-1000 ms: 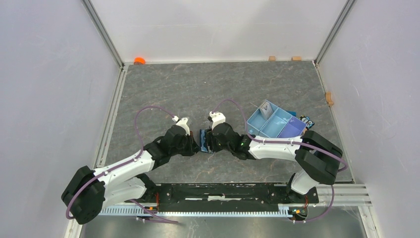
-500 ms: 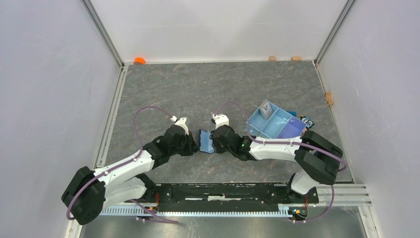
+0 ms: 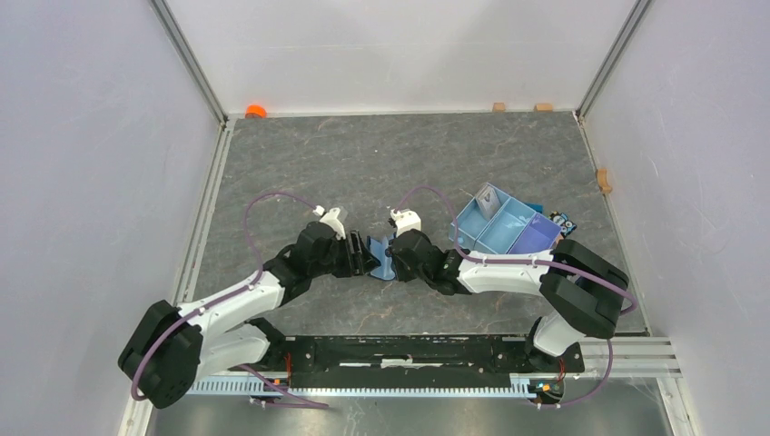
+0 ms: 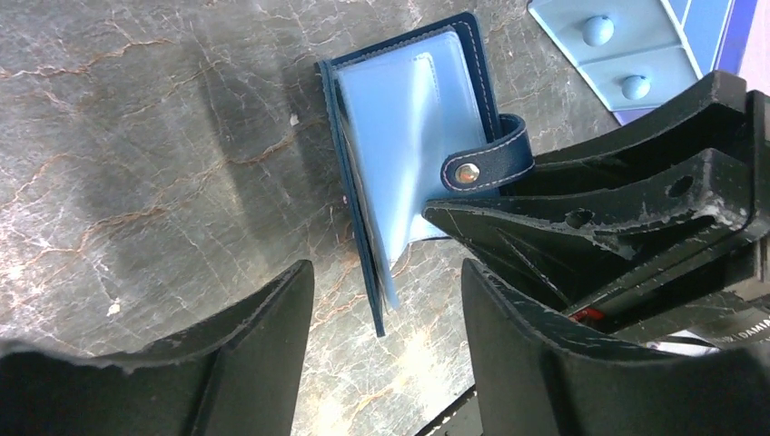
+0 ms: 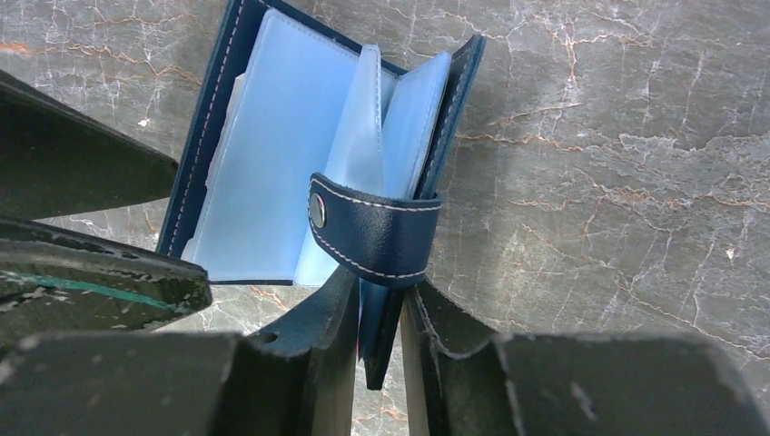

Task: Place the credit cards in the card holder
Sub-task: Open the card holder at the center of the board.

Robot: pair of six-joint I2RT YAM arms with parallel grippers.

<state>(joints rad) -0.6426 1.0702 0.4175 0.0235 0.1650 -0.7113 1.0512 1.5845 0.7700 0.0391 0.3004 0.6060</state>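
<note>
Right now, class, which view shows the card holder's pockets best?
Right wrist: the card holder fills it, pockets fanned open. Left wrist shows it flatter, partly blocked; top external, only a small blue patch.

Light-blue and purple tray (image 3: 505, 227) is sitting near the tabletop's (image 3: 363, 163) right edge, orange piece (image 3: 256, 111) lying at its far left corner, tan blocks (image 3: 498, 107) resting along its far edge.

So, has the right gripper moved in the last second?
Yes: the right gripper shifted slightly right, toward the tray, gripping the card holder.
</note>
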